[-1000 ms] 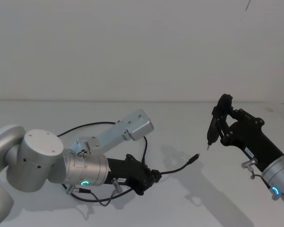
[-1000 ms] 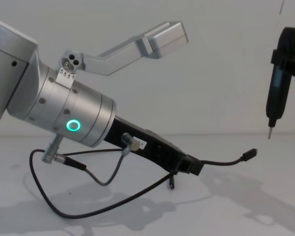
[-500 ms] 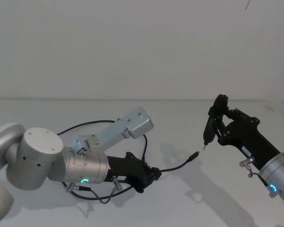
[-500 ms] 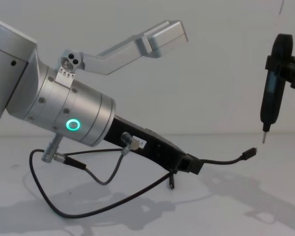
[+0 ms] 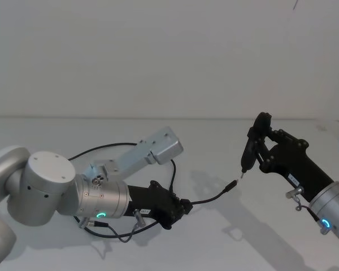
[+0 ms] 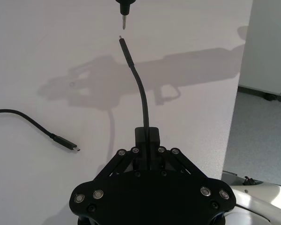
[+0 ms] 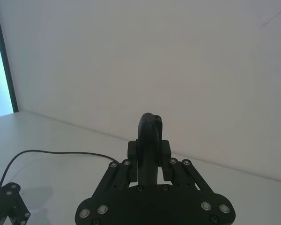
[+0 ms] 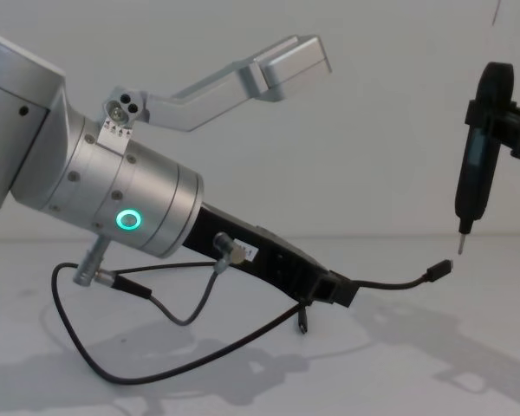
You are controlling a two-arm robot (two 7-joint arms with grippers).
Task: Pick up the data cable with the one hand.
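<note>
Data cable [image 5: 210, 198] pinched in left gripper [image 5: 185, 208] fingers, right gripper [image 5: 259, 148] fingers around pen tool [image 5: 249, 151]

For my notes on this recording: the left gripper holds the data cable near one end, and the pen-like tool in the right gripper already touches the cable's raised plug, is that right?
Not quite: the pen-like tool in the right gripper hangs just above the raised plug, with a small gap visible in the chest view. The rest holds: the left gripper has its jaws shut on the data cable near that end.
</note>
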